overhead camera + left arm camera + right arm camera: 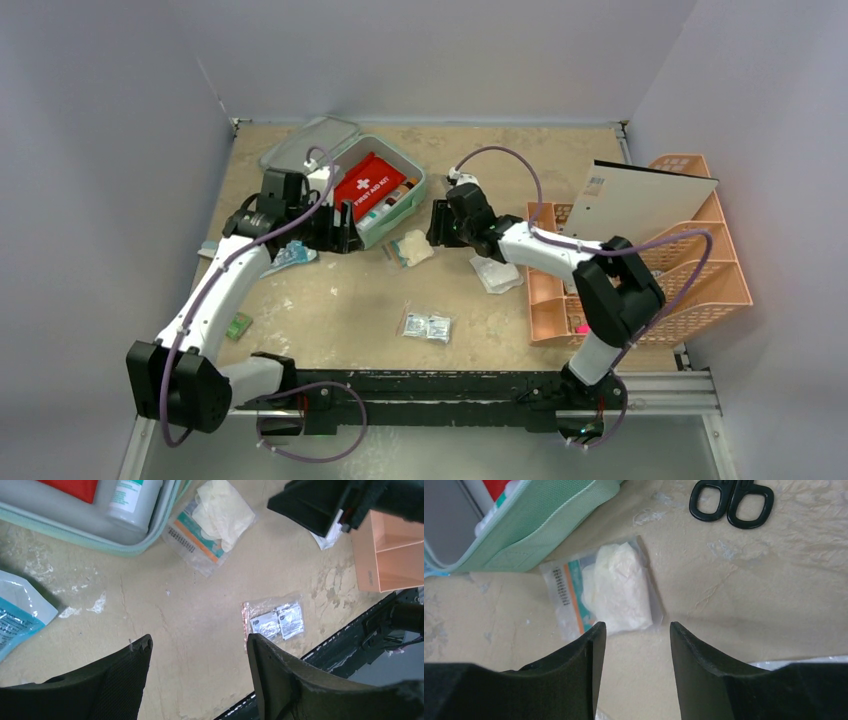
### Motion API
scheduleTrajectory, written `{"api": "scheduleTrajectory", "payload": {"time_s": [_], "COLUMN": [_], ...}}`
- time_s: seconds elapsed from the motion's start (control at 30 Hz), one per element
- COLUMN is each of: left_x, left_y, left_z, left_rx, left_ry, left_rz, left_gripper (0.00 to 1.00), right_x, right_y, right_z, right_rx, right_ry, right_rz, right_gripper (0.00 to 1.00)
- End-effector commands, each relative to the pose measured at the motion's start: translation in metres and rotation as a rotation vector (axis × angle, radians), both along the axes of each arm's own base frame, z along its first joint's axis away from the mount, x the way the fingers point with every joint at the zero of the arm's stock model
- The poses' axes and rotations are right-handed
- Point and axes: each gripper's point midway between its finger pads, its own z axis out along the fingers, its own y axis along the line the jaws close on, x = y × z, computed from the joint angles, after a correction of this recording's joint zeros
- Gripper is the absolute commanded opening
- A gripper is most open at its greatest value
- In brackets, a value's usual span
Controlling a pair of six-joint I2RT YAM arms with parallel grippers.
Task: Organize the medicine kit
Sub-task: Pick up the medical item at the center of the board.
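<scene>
Tabletop point(330, 300): scuffed tan surface, walled on three sides; the near edge is covered by the arm mounts.
Rack point(725, 285): one peach lattice rack at 3 o'clock. Its far part is hidden under one pale flat panel point(645, 200) and its near part is crossed by the right arm.
Left arm point(215, 295): reaches from 7 o'clock towards 11 o'clock, wrist bent down at the kit's near-left wall.
Right arm point(545, 250): reaches from 5 o'clock, elbow over the rack, forearm pointing to 10 o'clock.
Medicine kit point(405, 212): one mint-green case at 11 o'clock, lid laid back and open. Its left part is hidden by the left arm.
Kit contents: one red pouch point(368, 185) and one white bottle point(132, 500), the bottle cut off by the frame edge; anything further is hard to make out.
Left claw point(199, 642): fingers apart, nothing between them, above bare tabletop.
Right claw point(636, 627): fingers apart, nothing clamped, tips just short of the glove packet.
Glove packet point(616, 587): one clear bag of pale gloves, just beside the kit's 5 o'clock corner.
Blue packet point(17, 615): one, partly under the left arm.
White packet point(497, 272): one, near the rack's left wall, partly hidden by the right forearm.
Sachet bag point(275, 620): one clear bag with two sachets inside, well apart from the kit, towards 6 o'clock.
Scissors point(727, 500): one pair; only the black handles show.
Green item point(238, 326): one, at 8 o'clock, too small to identify.
</scene>
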Motion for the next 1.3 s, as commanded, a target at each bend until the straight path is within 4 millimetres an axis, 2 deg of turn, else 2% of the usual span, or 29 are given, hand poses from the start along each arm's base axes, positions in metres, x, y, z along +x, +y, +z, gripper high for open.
{"api": "scheduleTrajectory", "payload": {"time_s": [0.0,0.1,0.27,0.47,0.63,0.7,0.83,0.93,1.07,1.27], "left_x": [-0.008,-0.013,-0.012,-0.013,-0.012,-0.012,-0.012,-0.011,-0.01,-0.005], "left_y": [-0.004,-0.006,0.002,0.002,0.004,0.006,0.007,0.007,0.003,-0.007], "left_z": [0.008,0.01,0.005,0.005,0.003,0.003,0.004,0.004,0.007,0.018], "left_rx": [-0.041,-0.057,-0.005,-0.004,0.01,0.015,0.019,0.016,-0.006,-0.078], "left_ry": [-0.082,-0.096,-0.079,-0.078,-0.078,-0.079,-0.089,-0.091,-0.106,-0.095], "left_rz": [-0.015,-0.03,-0.022,-0.028,-0.018,-0.015,-0.01,-0.006,-0.019,0.014], "left_gripper": [0.68,0.68,0.69,0.69,0.69,0.69,0.69,0.68,0.68,0.67], "right_x": [0.018,0.017,0.014,0.013,0.011,0.012,0.01,0.009,0.007,-0.011], "right_y": [0.017,0.019,0.022,0.026,0.025,0.023,0.02,0.018,0.01,0.008], "right_z": [0.005,-0.009,-0.033,-0.051,-0.063,-0.063,-0.054,-0.037,-0.005,0.033], "right_rx": [0.05,0.038,0.029,0.017,0.0,-0.005,-0.002,0.005,0.009,0.073], "right_ry": [-0.016,0.017,0.072,0.102,0.117,0.112,0.092,0.051,-0.017,-0.067], "right_rz": [0.027,0.041,0.054,0.074,0.078,0.074,0.073,0.091,0.093,0.142], "right_gripper": [0.55,0.56,0.53,0.48,0.39,0.32,0.14,0.0,0.0,0.0]}}
